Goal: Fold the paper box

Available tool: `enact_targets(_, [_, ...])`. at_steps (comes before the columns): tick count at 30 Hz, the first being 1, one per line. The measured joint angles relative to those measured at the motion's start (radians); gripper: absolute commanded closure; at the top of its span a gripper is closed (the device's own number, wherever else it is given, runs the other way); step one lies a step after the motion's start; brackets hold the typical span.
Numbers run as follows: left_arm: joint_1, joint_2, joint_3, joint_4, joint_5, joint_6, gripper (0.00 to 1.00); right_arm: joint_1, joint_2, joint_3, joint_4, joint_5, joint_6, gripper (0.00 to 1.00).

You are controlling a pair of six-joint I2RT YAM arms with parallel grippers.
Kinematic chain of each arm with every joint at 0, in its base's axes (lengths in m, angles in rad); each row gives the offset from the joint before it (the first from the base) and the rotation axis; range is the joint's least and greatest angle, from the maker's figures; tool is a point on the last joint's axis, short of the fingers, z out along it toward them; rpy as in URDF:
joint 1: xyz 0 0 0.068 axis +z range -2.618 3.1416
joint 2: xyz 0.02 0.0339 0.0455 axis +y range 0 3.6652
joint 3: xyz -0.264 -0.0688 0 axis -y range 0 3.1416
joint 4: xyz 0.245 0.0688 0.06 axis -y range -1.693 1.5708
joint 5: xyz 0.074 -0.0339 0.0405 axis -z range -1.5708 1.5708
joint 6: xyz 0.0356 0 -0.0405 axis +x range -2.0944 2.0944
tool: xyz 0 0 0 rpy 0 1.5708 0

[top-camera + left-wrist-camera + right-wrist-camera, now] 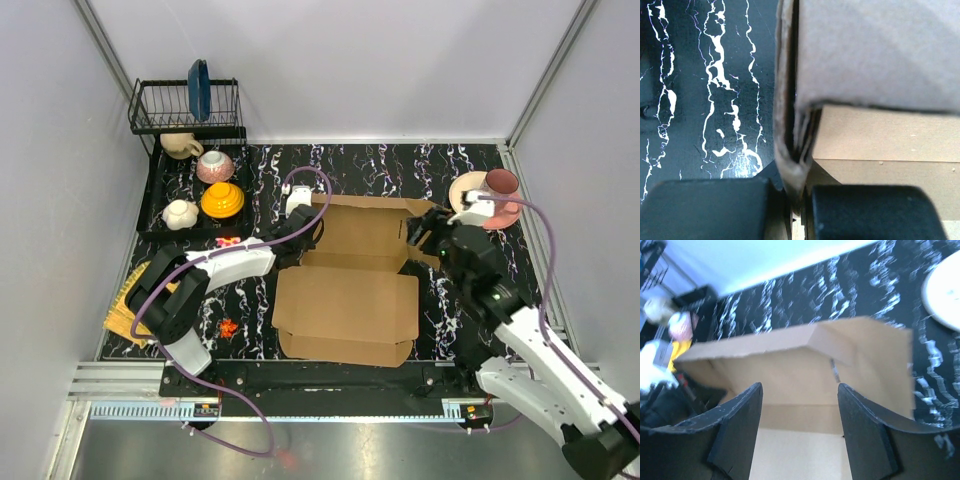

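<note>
Two hands flank the paper box [350,300] in the middle of the tabletop [380,165]. Your left hand [797,195], reaching low from the left, is clamped on its raised left flap. Your right hand [800,390] hovers at the box's far right corner, fingers [740,430] apart, gripping nothing.

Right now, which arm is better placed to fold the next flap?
Probably the right: the right pincer hangs open facing the right flap of the paper box; the left pincer is clamped on its left wall.

Brown paper box [345,300] — half-folded, far walls raised.
</note>
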Motion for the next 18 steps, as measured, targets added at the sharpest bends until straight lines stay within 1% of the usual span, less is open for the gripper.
enact_targets(3, [0.002,0.0,0.0,0.0,0.001,0.0,1.0,-0.002,-0.054,0.061,-0.094,0.135,-0.024,0.34])
enact_targets(6, [0.002,0.0,0.0,0.0,0.004,0.0,1.0,-0.02,0.009,0.084,-0.158,0.217,-0.017,0.35])
enact_targets(11, [0.003,-0.001,0.0,0.0,0.009,0.0,1.0,-0.084,0.14,0.02,-0.203,0.224,0.026,0.35])
enact_targets(18, [0.005,-0.002,0.0,-0.002,0.011,0.0,1.0,-0.16,0.203,-0.036,-0.184,0.224,0.065,0.34])
